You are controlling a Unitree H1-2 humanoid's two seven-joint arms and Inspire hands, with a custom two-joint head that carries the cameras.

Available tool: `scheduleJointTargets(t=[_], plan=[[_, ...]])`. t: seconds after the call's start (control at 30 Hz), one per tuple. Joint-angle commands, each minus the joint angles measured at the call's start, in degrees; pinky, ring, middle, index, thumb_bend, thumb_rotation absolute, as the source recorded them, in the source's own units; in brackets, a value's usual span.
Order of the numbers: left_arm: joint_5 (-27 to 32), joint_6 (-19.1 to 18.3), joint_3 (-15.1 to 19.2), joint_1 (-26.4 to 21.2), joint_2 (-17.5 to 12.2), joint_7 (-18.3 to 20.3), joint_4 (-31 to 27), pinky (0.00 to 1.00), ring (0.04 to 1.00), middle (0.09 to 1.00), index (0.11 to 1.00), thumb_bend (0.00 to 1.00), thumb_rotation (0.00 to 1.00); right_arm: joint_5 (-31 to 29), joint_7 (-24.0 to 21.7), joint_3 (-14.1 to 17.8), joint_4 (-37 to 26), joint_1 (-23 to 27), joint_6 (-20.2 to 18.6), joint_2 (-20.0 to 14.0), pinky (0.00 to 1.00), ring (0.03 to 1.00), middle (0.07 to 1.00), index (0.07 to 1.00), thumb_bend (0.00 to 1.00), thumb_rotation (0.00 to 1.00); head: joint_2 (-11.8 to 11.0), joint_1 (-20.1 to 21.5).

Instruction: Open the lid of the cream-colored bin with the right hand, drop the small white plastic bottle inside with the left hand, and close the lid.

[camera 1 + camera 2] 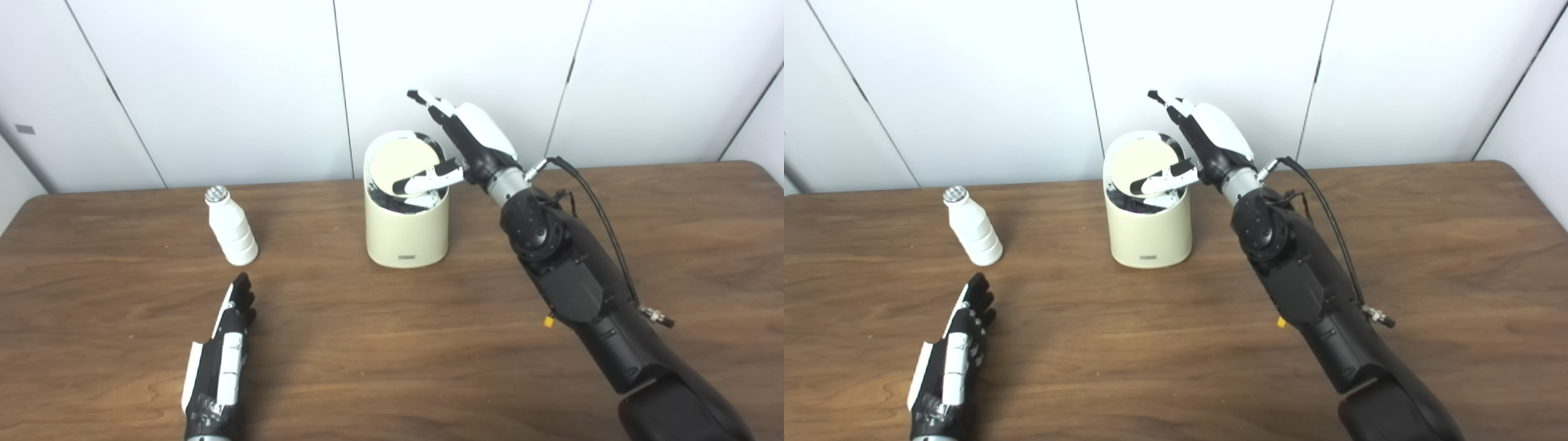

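The cream bin (407,236) stands near the back of the wooden surface (392,343), its round lid (403,165) closed, with a shiny rim around it. The right hand (465,138) is raised beside the bin, fingers together and pointing up, thumb reaching over the lid; it grips nothing. The white bottle (229,228) stands upright well left of the bin. The left hand (222,355) is raised and open near the bottle, not touching it.
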State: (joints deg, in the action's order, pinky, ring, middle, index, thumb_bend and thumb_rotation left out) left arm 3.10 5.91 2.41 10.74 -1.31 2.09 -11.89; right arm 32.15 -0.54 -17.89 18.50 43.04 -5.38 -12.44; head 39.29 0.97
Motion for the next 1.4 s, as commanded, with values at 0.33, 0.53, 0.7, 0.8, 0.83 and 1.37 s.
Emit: scheduleJointTargets(t=[0.33,0.53,0.7,0.8,0.83,1.37], plan=[[0.32,1.65,-0.31,0.47,0.63,-0.27,0.15,1.00,1.000,1.000,1.000,0.67,0.95,4.06,0.64,-1.69,1.59,3.20,1.68,-2.29,1.00,1.000,0.945,0.944,1.00,0.19,-0.05,-0.18],[0.13,1.42,-0.42,0.65,0.48,-0.13,-0.09,1.00,1.000,1.000,1.000,0.66,0.96,-1.97,-0.50,2.73,-0.83,2.19,-0.02,-0.56,0.99,0.964,0.943,0.946,0.95,0.27,0.00,-0.11],[0.34,1.75,-0.36,0.69,0.53,-0.14,-0.06,1.00,1.000,1.000,1.000,0.65,0.96,-9.80,-2.16,9.23,-5.07,1.64,-4.08,2.21,0.85,0.925,0.934,0.942,0.91,0.40,-0.05,-0.01],[0.33,1.34,-0.29,0.69,0.48,-0.13,-0.23,1.00,1.000,1.000,1.000,0.65,0.96,-15.51,-2.90,13.44,-7.23,1.24,-6.44,3.74,0.81,0.922,0.927,0.924,0.91,0.45,-0.04,0.04],[0.34,1.07,-0.28,0.74,0.53,-0.17,-0.43,1.00,1.000,1.000,1.000,0.65,0.95,-17.58,-3.18,14.83,-8.16,1.04,-7.51,4.31,0.81,0.924,0.923,0.917,0.91,0.46,0.01,0.08],[0.94,0.29,-0.01,0.66,0.36,-0.09,-0.91,1.00,1.000,1.000,1.000,0.64,0.96,-26.64,-5.92,19.31,-25.53,-15.15,-16.50,3.19,0.92,0.940,0.950,0.924,0.69,0.60,0.15,0.37]])
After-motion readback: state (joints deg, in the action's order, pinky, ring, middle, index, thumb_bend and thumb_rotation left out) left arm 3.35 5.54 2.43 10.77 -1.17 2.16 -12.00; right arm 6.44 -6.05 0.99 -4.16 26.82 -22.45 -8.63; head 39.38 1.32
